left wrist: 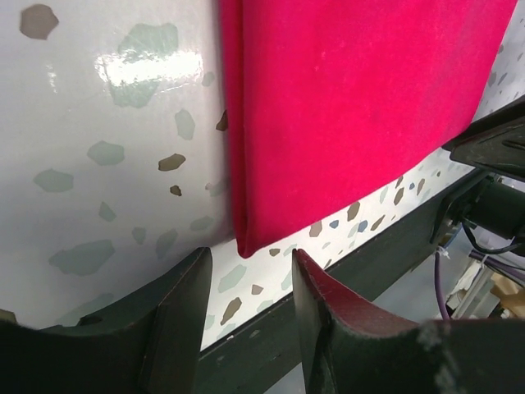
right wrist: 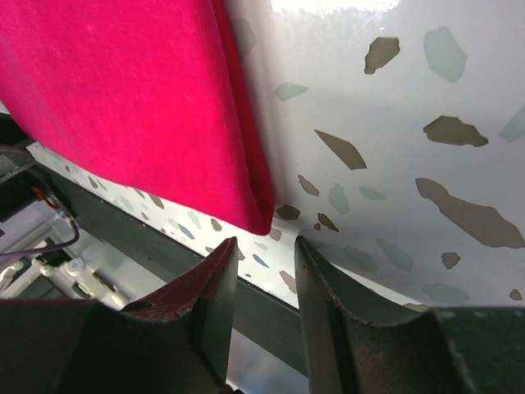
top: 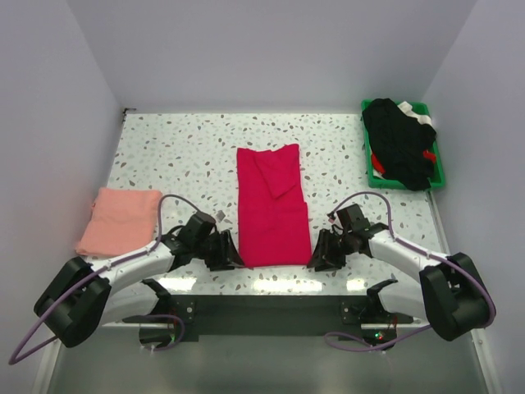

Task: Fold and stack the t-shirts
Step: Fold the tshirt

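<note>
Left wrist view puts the left gripper (left wrist: 250, 259) low over the table (left wrist: 98, 164), its two dark fingers parted with nothing between them. The near left corner of the red t-shirt (left wrist: 353, 107) lies just ahead of that gap, not touching either finger. The shirt's left edge is a rounded fold running away from the corner.

On the right wrist camera the right gripper (right wrist: 264, 245) mirrors this. Its fingers are spread and hold nothing, and the red t-shirt's near right corner sits just in front of the opening, flat on the speckled surface.

From the top camera, the two grippers flank the near end of the red t-shirt, one at each corner. The shirt lies as a long narrow strip running away from the arms, with a flap of cloth doubled over at its far end. The pink t-shirt (top: 119, 220) lies folded well to the left of the red one, beyond the left arm. A green bin (top: 367, 160) stands well to the red shirt's far right, holding dark clothes (top: 402, 144).
</note>
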Motion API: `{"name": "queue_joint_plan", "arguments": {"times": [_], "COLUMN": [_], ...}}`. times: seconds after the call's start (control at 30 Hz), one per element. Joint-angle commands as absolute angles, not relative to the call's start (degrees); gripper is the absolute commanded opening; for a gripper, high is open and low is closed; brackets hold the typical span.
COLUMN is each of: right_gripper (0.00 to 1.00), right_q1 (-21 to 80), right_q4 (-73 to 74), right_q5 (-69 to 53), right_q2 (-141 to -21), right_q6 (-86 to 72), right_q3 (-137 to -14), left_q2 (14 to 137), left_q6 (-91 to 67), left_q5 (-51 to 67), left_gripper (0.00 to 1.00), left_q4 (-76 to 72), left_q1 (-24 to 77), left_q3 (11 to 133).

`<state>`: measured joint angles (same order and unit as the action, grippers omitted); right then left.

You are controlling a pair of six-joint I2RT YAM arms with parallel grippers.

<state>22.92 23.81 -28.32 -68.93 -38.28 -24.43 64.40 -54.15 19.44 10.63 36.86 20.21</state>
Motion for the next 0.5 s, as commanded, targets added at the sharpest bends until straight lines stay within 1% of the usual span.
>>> {"name": "queue_joint_plan", "arguments": {"times": [0.0, 0.3, 0.47], "right_gripper": [0.38, 0.38, 0.38], "right_q1": [23.03, 23.03, 23.03], "right_q4": [22.59, 19.60, 16.62], "right_q5": [-26.99, -25.05, -24.17], "right_q2": [-68.29, -67.85, -68.55], "right_q6": [-39.73, -42.10, -43.15], "right_q3": [-23.29, -23.12, -22.24], "left_q2": [66.09, 68.03, 68.64], "left_q6": [-55.11, -55.63, -56.25], "left_q5": [19.95, 18.20, 17.75], "left_gripper": [0.49, 0.42, 0.40], "left_q4": [8.70, 7.38, 6.33], "left_q1": [37.53, 37.79, 38.06], "left_q3": [18.37, 17.23, 16.87]}}
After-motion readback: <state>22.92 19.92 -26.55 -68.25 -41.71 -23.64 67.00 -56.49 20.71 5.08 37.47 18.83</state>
